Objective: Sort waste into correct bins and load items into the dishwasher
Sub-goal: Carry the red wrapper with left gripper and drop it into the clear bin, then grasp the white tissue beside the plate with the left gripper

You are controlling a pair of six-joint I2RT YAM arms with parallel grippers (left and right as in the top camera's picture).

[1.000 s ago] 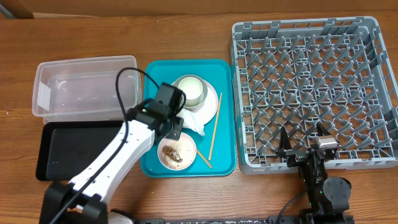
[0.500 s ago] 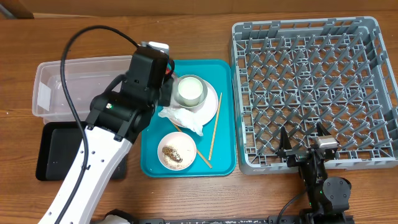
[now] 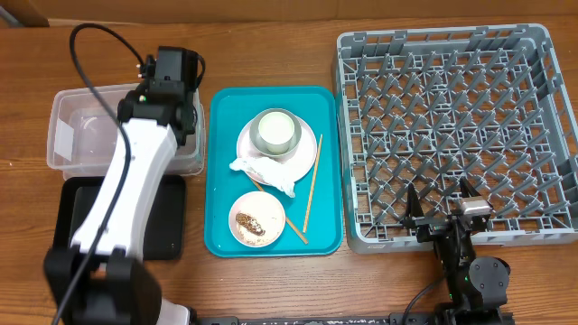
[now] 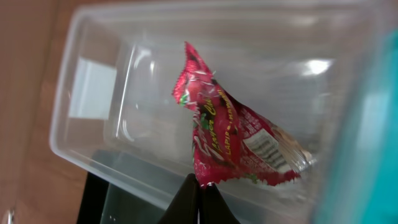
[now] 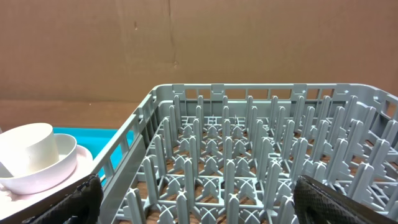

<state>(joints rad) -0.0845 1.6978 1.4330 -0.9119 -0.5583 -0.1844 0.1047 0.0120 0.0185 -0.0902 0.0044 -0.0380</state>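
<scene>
My left gripper (image 4: 202,185) is shut on the lower corner of the shiny red wrapper (image 4: 230,134), holding it above the inside of the clear tub (image 4: 143,74). Seen from overhead, the left arm (image 3: 170,74) reaches over the tub (image 3: 86,135), with the black tray (image 3: 81,221) just in front. A white cup (image 3: 275,131) stands on the white plate (image 3: 307,153). The crumpled tissue (image 3: 266,173), a small bowl (image 3: 256,219) of rice and brown bits, and chopsticks (image 3: 312,185) also lie there. My right gripper (image 3: 442,209) is open at the grey dish rack's (image 3: 456,117) front edge.
The dishes and tissue all sit on a teal serving tray (image 3: 226,108) between the tub and the rack. In the right wrist view the rack's upright pegs (image 5: 249,143) fill the space between my fingers, with the cup (image 5: 28,146) at far left.
The left arm has swung from the teal tray back and to the left, carrying the red wrapper over the clear tub. The right arm has not moved.
</scene>
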